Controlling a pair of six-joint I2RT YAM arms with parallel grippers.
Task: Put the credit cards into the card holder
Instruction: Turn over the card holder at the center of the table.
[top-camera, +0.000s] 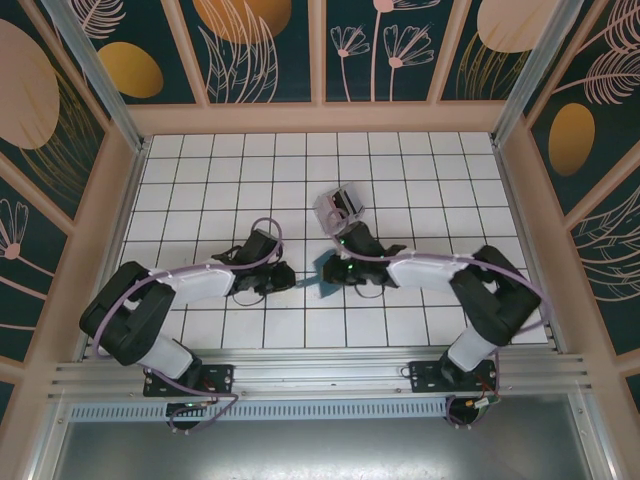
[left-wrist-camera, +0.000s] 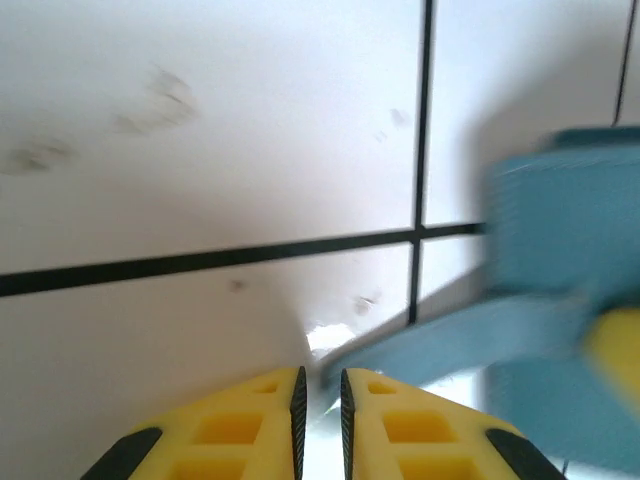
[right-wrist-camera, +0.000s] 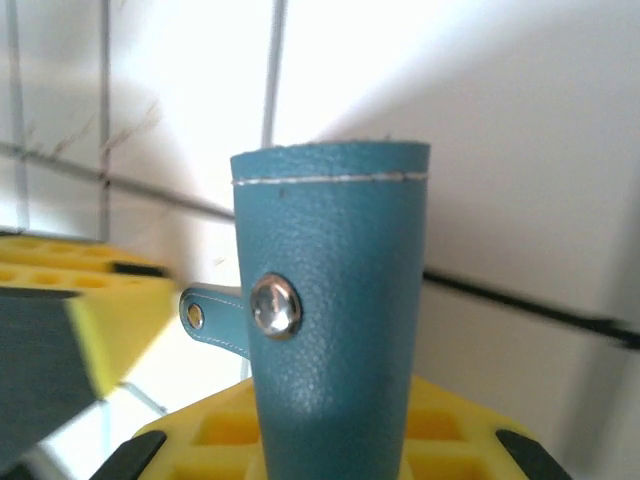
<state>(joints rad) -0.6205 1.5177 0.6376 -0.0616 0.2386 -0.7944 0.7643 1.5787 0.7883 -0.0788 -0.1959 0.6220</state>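
Our right gripper clamps the teal holder upright at the centre of its wrist view, with the snap facing the camera. Our left gripper, at the bottom centre of its view, has its fingers almost together, and the tip of the holder's strap is just above them. In the top view the cards sit in a clear stand just above centre.

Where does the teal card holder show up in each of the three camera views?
Top external: card holder mid-table, just below centre.
Left wrist: card holder at the right edge, blurred.
Right wrist: card holder centre, upright, snap facing the camera.
Shared landmark: the white tiled table with black grid lines.
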